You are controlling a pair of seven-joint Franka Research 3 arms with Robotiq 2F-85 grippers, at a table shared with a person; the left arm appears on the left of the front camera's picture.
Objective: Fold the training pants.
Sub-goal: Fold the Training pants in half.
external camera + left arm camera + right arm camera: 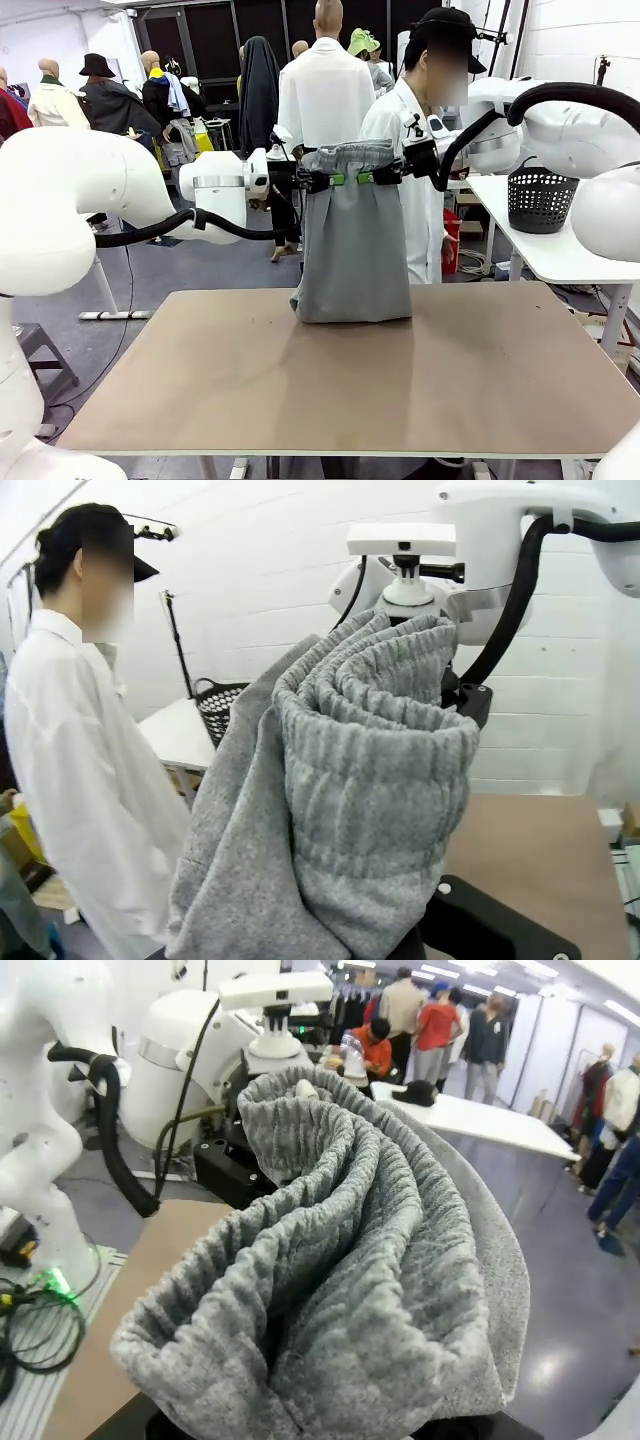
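Grey training pants (352, 245) hanging above the brown surface (350, 385), hem resting on it, left pincer (316, 181) and right pincer (392, 174) each clamped on the gathered waistband, front and left wrist views showing the person (415, 150) behind, wrist views showing bunched waistband ribs close up

No text, label, brand, number or sign can be read on anything in these views.

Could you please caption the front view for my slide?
Both grippers, left and right, hold grey pants up by the waistband, hem touching the table.
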